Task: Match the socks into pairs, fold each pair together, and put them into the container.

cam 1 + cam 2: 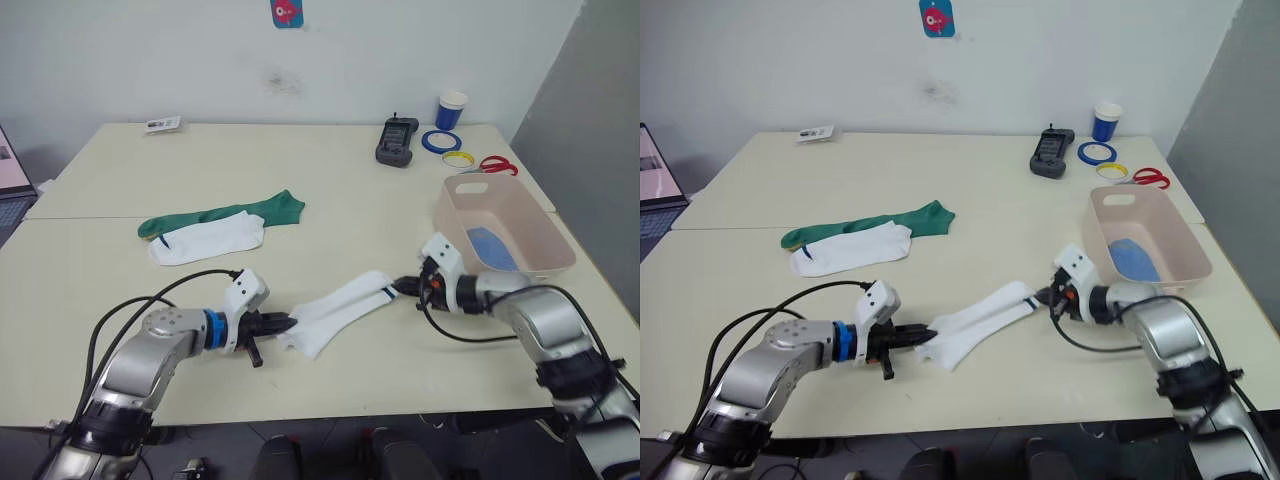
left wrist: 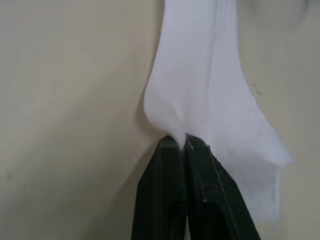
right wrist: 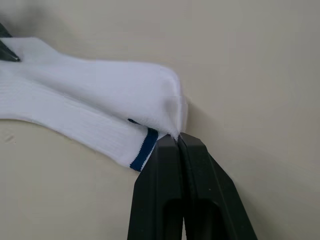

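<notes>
left claw (image 1: 284, 324) pinched tight on one end of the white sock (image 1: 338, 311), fingers (image 2: 172, 165) closed with fabric nipped right at the tips; right claw (image 1: 405, 287) pinched the same way on the other end, at the cuff with the blue stripe (image 3: 144, 149); sock lies stretched diagonally between them on the surface (image 1: 360, 385), doubled along its length by the look of the wrist views, can't tell if that's one sock folded or two stacked; for a clean fold I'd bring one end over the other in a low arc, keep light tension so the middle doesn't sag or twist, and line up the edges before letting go; both grips are shallow, so a hard pull could slip the fabric out; further back, another white sock (image 1: 208, 241) lies flat, overlapping the near edge of the green sock (image 1: 232, 214), both well apart from the claws; pink container (image 1: 545, 235) sits just beyond the right claw near the surface's right edge, with something blue (image 1: 491, 248) already in its bottom, likely the blue pair; far edge has a black handset (image 1: 396, 141), tape rolls (image 1: 440, 141), scissors (image 1: 490, 166), paper cup (image 1: 451, 109), none in the way.
</notes>
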`<act>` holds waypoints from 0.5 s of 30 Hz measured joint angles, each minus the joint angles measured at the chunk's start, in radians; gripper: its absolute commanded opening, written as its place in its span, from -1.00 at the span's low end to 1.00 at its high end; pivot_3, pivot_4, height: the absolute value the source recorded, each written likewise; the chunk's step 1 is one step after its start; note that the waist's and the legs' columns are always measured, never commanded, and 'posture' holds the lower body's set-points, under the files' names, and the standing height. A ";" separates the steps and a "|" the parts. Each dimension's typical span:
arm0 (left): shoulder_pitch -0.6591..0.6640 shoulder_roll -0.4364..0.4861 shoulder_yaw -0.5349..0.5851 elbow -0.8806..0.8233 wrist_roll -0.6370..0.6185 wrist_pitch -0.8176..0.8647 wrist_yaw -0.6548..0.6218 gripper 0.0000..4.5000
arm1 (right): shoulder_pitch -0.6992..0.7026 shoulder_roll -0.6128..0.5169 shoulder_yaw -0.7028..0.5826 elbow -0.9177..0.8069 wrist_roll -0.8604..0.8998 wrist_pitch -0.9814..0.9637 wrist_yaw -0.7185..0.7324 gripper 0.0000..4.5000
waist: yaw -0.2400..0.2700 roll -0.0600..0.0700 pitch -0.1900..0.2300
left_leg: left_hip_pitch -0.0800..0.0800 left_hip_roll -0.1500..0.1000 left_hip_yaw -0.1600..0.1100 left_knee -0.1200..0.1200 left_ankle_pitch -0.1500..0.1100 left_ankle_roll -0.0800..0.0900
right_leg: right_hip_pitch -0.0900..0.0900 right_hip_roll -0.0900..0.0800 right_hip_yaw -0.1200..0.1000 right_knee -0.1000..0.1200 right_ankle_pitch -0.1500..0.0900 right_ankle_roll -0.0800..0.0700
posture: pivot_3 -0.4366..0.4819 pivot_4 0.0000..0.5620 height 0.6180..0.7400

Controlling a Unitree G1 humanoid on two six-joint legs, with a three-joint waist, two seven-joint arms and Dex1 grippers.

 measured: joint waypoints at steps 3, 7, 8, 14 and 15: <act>0.064 -0.039 0.024 -0.153 -0.084 0.161 0.089 -1.00 | -0.114 0.038 0.071 0.163 -0.053 -0.091 0.090 -0.99 | 0.002 0.000 0.000 | 0.000 0.000 0.000 0.000 0.000 0.000 | 0.000 0.000 0.000 0.000 0.000 0.000 | -0.05 -0.47 1.00; 0.073 -0.151 0.047 -0.279 -0.183 0.327 0.222 -1.00 | -0.240 0.130 0.135 0.382 -0.119 -0.201 0.177 -0.99 | 0.003 0.000 0.000 | 0.000 0.000 -0.001 0.001 0.000 0.000 | 0.001 -0.001 0.000 0.000 0.000 0.000 | -0.05 -0.47 1.00; 0.068 -0.161 0.046 -0.289 -0.191 0.345 0.248 -1.00 | -0.267 0.152 0.142 0.431 -0.133 -0.231 0.191 -0.99 | 0.003 0.000 0.000 | 0.000 0.000 -0.001 0.001 0.000 0.000 | 0.001 -0.001 0.000 0.000 0.000 0.000 | -0.05 -0.47 1.00; 0.083 -0.155 0.056 -0.302 -0.226 0.373 0.304 -0.42 | -0.300 0.175 0.142 0.530 -0.169 -0.314 0.246 -0.23 | 0.005 0.000 0.000 | 0.000 0.000 -0.001 0.000 0.000 0.000 | 0.001 -0.003 0.000 0.000 0.001 -0.001 | -0.05 -0.47 1.00; 0.086 -0.152 0.062 -0.312 -0.246 0.381 0.302 -0.27 | -0.299 0.174 0.141 0.528 -0.170 -0.314 0.253 -0.07 | 0.005 0.000 0.000 | 0.000 0.000 -0.001 0.000 0.000 0.000 | 0.001 -0.003 0.000 0.000 0.001 0.000 | -0.05 -0.47 1.00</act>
